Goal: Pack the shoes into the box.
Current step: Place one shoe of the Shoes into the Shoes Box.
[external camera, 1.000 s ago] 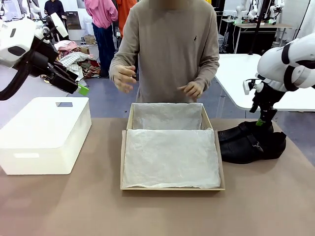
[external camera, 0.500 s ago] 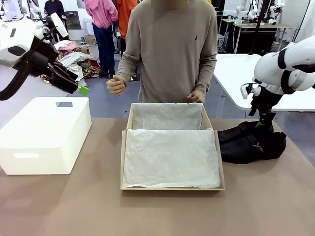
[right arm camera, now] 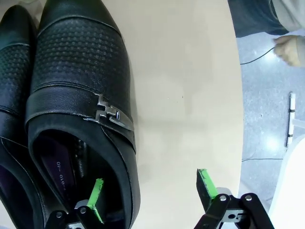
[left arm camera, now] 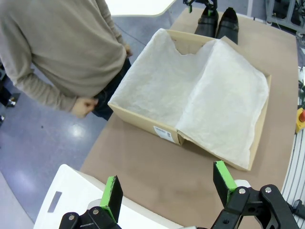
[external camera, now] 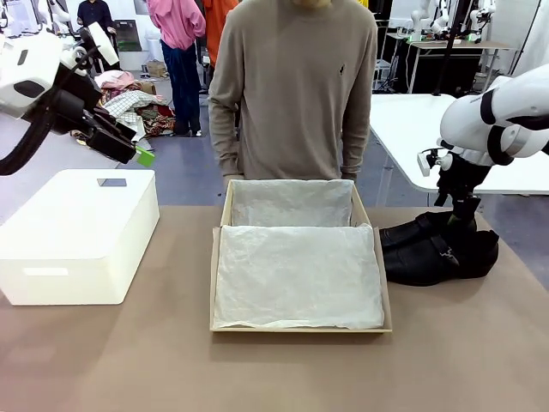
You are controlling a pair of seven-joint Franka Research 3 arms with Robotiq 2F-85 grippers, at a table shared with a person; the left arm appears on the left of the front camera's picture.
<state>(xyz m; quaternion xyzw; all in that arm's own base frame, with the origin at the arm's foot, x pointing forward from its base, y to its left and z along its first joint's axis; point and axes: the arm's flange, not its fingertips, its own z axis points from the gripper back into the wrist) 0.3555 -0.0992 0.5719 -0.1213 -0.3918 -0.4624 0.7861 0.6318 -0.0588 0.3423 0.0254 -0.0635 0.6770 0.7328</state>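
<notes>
The person's hands [left arm camera: 86, 106] are being drawn back from above the box [external camera: 300, 330], leaving it open, nothing packed yet. The shoes [external camera: 437, 253] are lying just beside its right wall. The right gripper [right arm camera: 151, 188], jaws spread, is being set astride one shoe's side; the left gripper [left arm camera: 167, 185], also spread, is being held aloft.

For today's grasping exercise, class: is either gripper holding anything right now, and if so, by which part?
Nothing is held. The right gripper is open, straddling the side wall of one shoe; the left gripper hangs open.
</notes>
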